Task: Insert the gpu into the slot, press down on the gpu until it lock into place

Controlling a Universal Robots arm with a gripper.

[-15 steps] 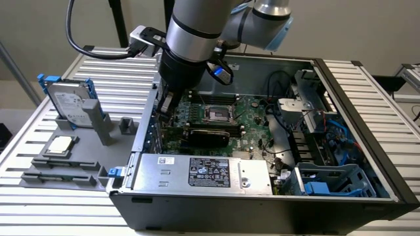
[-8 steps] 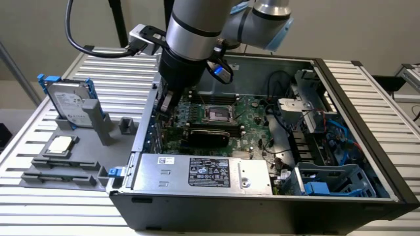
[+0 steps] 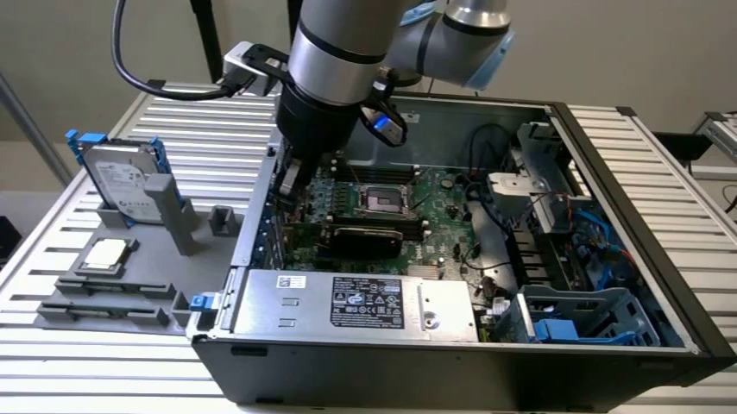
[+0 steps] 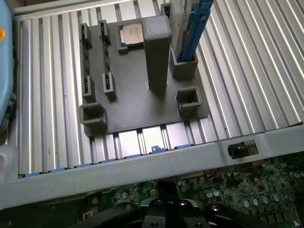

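In the exterior view the gpu is seen lying flat on the motherboard inside the open case, just under the arm; the gripper is shut and empty. In the wrist view the grey holder tray (with a CPU chip) is shown beyond the case wall, close beside it

Silver-and-black arm entering from twelve o'clock, wrist pointing straight down, gripper low at the arm's six o'clock end
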